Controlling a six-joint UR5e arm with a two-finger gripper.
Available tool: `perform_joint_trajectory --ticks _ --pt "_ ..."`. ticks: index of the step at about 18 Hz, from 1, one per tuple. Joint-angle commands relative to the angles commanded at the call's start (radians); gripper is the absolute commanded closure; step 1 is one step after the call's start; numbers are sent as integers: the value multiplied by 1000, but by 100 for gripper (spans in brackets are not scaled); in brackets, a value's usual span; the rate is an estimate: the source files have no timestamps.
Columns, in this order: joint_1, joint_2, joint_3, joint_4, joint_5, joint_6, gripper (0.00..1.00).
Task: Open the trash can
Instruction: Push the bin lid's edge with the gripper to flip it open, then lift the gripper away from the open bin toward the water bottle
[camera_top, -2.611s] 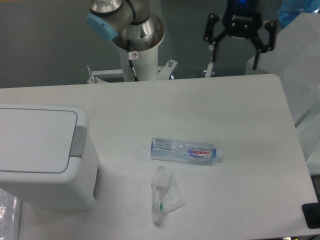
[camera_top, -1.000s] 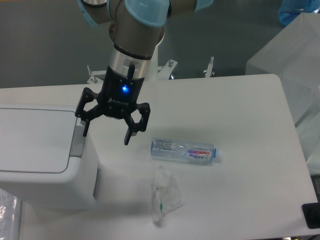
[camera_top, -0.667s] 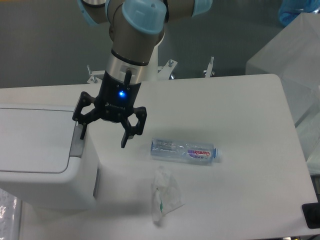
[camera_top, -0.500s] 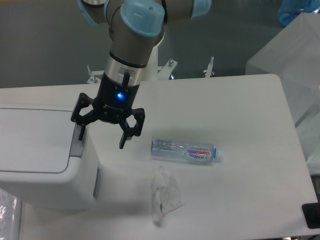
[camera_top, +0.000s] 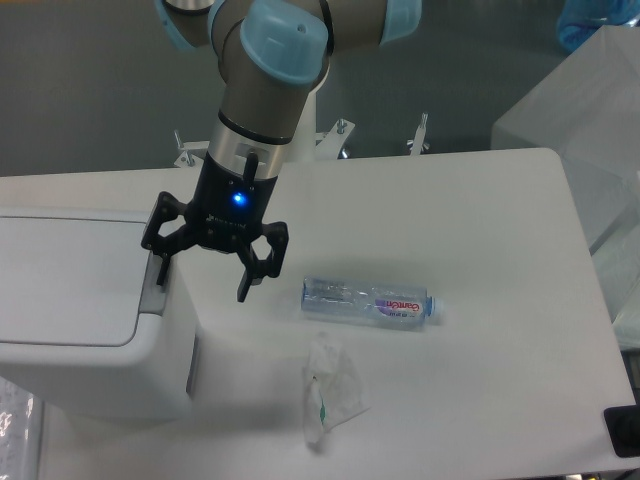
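Black two-finger gripper (camera_top: 201, 270): spread wide, empty, shifted leftward and lower since a second ago. Left finger now over grey push tab (camera_top: 154, 296) of boxy white plastic trash can (camera_top: 85, 325), directly below-left. Lid shut; press probably imminent.

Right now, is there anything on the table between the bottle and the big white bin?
No. In the camera view, bare table lies between the bottle and bin; the open hand hangs above it.
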Motion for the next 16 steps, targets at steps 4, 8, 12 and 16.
perform_joint_trajectory --ticks 4,8,12,16 --pt "0 -3 -2 2 0 3 0" --pt "0 -3 -6 20 0 0 0" --pt "0 -6 -3 21 0 2 0" --pt "6 -3 41 28 3 11 0"
